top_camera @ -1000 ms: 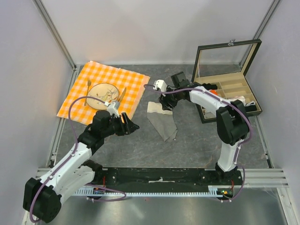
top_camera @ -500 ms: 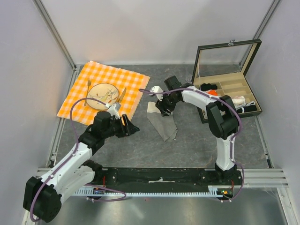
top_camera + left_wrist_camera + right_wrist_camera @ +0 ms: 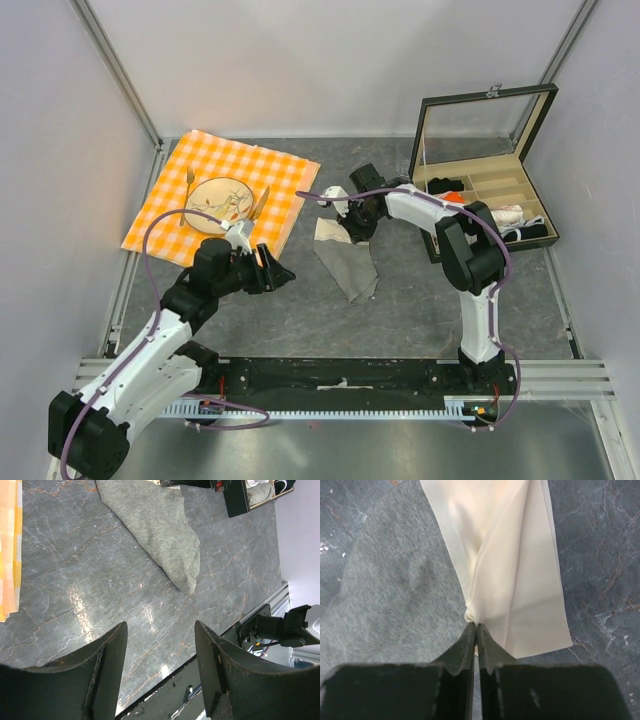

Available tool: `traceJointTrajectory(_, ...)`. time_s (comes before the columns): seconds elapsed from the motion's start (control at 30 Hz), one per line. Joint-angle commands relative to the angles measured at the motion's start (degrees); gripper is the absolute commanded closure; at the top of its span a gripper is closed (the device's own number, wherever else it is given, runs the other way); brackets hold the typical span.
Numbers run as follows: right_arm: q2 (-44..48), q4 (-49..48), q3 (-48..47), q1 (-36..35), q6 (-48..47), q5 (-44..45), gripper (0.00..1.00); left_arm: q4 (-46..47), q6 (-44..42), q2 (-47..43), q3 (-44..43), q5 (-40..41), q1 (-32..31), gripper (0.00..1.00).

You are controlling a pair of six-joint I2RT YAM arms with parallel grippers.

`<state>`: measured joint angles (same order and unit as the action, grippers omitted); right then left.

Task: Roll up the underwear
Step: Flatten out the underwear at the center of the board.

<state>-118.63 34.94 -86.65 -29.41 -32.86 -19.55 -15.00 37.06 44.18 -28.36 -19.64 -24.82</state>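
Observation:
The underwear (image 3: 350, 265) lies crumpled in the middle of the table, mid-grey with a cream-white strip (image 3: 327, 230) at its far end. In the right wrist view my right gripper (image 3: 476, 626) is shut on a bunched fold of that cream strip (image 3: 515, 570), with grey cloth (image 3: 390, 590) to its left. From above, the right gripper (image 3: 350, 226) sits at the garment's far edge. My left gripper (image 3: 281, 271) hovers left of the garment, apart from it. Its jaws (image 3: 160, 625) stand open and empty over bare table, with the underwear (image 3: 157, 527) beyond them.
An orange-and-white checked cloth (image 3: 262, 165) lies at the back left, bearing a plate (image 3: 205, 190) with a fork and a knife. An open black box (image 3: 535, 205) holding small garments stands at the back right. The arms' mounting rail (image 3: 340, 380) runs along the near edge.
The right gripper has closed on the cream strip after standing open over it. The left arm has barely moved, still open.

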Motion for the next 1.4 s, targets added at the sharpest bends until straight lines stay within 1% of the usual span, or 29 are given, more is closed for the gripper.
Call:
traceJointTrajectory(0.0, 4.3, 2.4, -3.3, -0.1, 0.9, -0.9, 0.96, -1.3, 0.6, -0.9, -3.3, -0.8, 0.1, 0.37)
traceJointTrajectory(0.03, 4.7, 3.2, -3.6, -0.1, 1.0, -1.3, 1.0, -1.6, 0.5, -1.0, -3.5, -0.8, 0.1, 0.37)
traceJointTrajectory(0.27, 7.1, 7.6, -6.3, -1.3, 2.7, -5.8, 1.0, -4.2, 0.4, -3.6, -4.7, 0.7, 0.1, 0.37)
traceJointTrajectory(0.37, 7.8, 10.0, -7.4, -3.7, 3.7, -9.4, 1.0, -5.4, 0.8, -4.9, -5.0, 0.9, 0.1, 0.38)
traceJointTrajectory(0.43, 7.5, 11.5, -9.1, -6.7, 4.9, -12.8, 1.0, -6.8, 1.3, -6.4, -5.6, 1.8, 0.1, 0.38)
traceJointTrajectory(0.47, 7.2, 11.7, -10.0, -8.1, 6.8, -16.7, 1.0, -7.7, 1.5, -6.9, -6.1, 2.3, 0.1, 0.38)
traceJointTrajectory(0.53, 5.3, 11.1, -12.7, -13.7, 9.3, -21.1, 1.0, -9.6, 1.7, -8.5, -7.1, 4.0, 0.1, 0.4)
traceJointTrajectory(0.57, 4.5, 10.2, -13.7, -15.7, 11.1, -25.0, 1.0, -11.3, 1.8, -10.2, -7.5, 4.4, 0.1, 0.43)
traceJointTrajectory(0.6, 3.4, 8.6, -15.2, -19.5, 15.9, -26.7, 1.0, -12.3, 2.1, -11.0, -7.8, 5.0, 0.1, 0.43)
traceJointTrajectory(0.63, 1.2, 4.8, -15.7, -21.2, 18.9, -28.2, 0.93, -13.2, 2.6, -12.1, -8.2, 5.6, 0.1, 0.44)
traceJointTrajectory(0.7, -1.5, 3.3, -19.1, -24.6, 23.6, -30.1, 0.77, -16.5, 2.9, -14.9, -8.6, 6.4, 0.1, 0.44)
traceJointTrajectory(0.73, -4.0, 4.2, -20.4, -24.9, 23.6, -30.3, 0.67, -17.7, 3.2, -15.7, -8.9, 7.0, 0.1, 0.44)
traceJointTrajectory(0.77, -4.6, 4.8, -21.3, -24.8, 23.2, -30.1, 0.61, -19.8, 3.3, -17.3, -9.1, 7.2, 0.1, 0.43)
traceJointTrajectory(0.83, -3.4, 5.8, -20.8, -22.9, 20.5, -28.6, 0.5, -21.4, 3.6, -18.3, -8.9, 7.6, 0.1, 0.42)
traceJointTrajectory(0.9, -1.0, 5.9, -17.7, -19.4, 19.0, -28.2, 0.44, -22.2, 3.9, -19.3, -8.3, 7.9, 0.1, 0.42)
traceJointTrajectory(0.93, 1.8, 5.8, -16.5, -17.9, 17.1, -27.9, 0.4, -22.2, 4.2, -19.4, -7.2, 8.1, 0.1, 0.41)
traceJointTrajectory(1.0, 4.5, 6.1, -12.8, -13.9, 14.7, -26.3, 0.38, -21.0, 4.2, -18.7, -6.2, 8.0, 0.1, 0.4)
traceJointTrajectory(1.03, 7.0, 6.6, -11.6, -12.7, 10.7, -22.9, 0.37, -20.5, 4.3, -18.2, -5.4, 7.6, 0.1, 0.4)
traceJointTrajectory(1.07, 8.0, 7.7, -9.4, -10.7, 7.7, -21.5, 0.36, -20.1, 4.2, -17.4, -5.1, 7.2, 0.1, 0.4)
traceJointTrajectory(1.1, 8.9, 8.6, -8.1, -10.1, 3.8, -19.7, 0.36, -19.5, 4.0, -15.5, -5.0, 6.9, 0.1, 0.4)
traceJointTrajectory(1.13, 10.5, 9.4, -6.7, -9.8, 0.8, -14.2, 0.36, -19.5, 3.7, -14.3, -5.0, 6.5, 0.1, 0.4)
traceJointTrajectory(1.17, 11.2, 9.9, -3.3, -9.6, -7.0, -12.2, 0.36, -19.5, 3.5, -13.3, -5.1, 6.0, 0.1, 0.41)
traceJointTrajectory(1.23, 12.9, 10.1, 0.2, -9.6, -14.0, -8.9, 0.35, -19.6, 3.1, -9.8, -5.2, 4.5, 0.1, 0.42)
traceJointTrajectory(1.27, 13.0, 10.1, 2.4, -9.5, -19.8, -6.4, 0.35, -19.6, 3.1, -8.9, -5.2, 4.1, 0.1, 0.42)
traceJointTrajectory(1.37, 11.8, 10.1, 2.9, -8.8, -25.5, -5.7, 0.34, -20.2, 3.6, -5.6, -4.8, 2.7, 0.1, 0.43)
